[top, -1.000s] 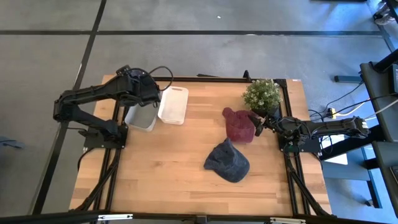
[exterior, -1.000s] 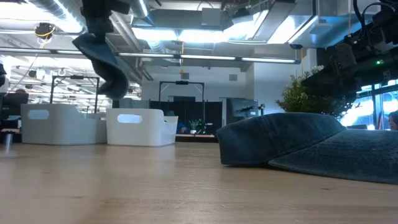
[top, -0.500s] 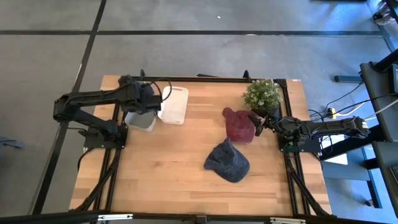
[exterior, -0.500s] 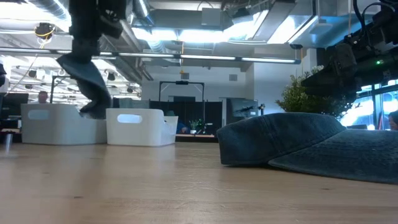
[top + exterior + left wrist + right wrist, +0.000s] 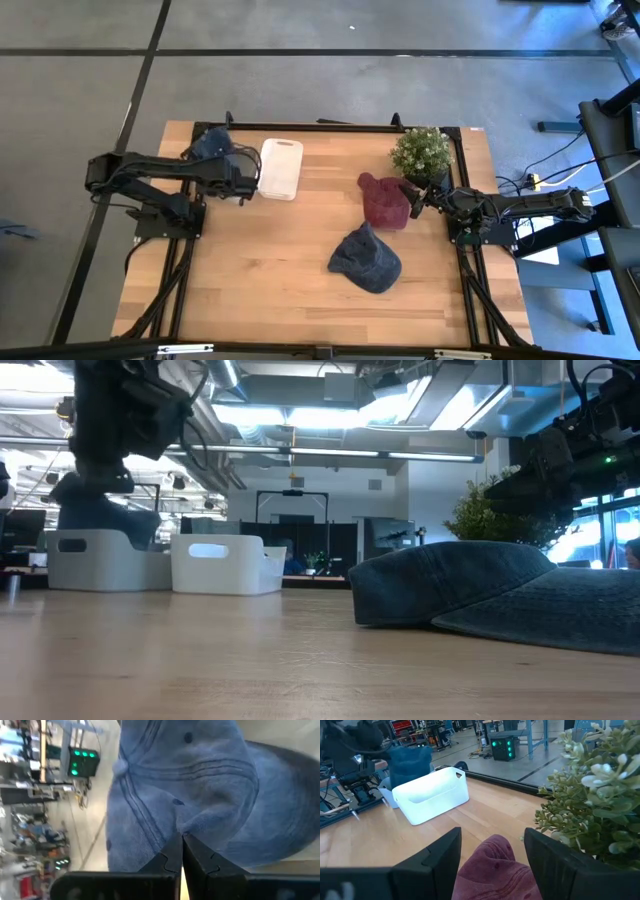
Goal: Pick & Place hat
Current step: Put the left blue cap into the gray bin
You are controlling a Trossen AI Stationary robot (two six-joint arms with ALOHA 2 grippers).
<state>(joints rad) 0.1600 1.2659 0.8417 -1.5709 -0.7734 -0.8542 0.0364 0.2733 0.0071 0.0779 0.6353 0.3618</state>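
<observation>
Pinching a blue hat [image 5: 200,795] by a fold of its cloth, the left gripper [image 5: 181,851] holds it over the bin [image 5: 95,555] at the bench's far left corner, where the hat [image 5: 212,145] already covers most of that bin from above. This looks like the placing step; next the fingers need to part so the hat drops inside. The right gripper [image 5: 492,851] waits spread by the red hat [image 5: 384,201] near the plant [image 5: 422,153], while another blue hat [image 5: 365,260] lies mid-bench.
</observation>
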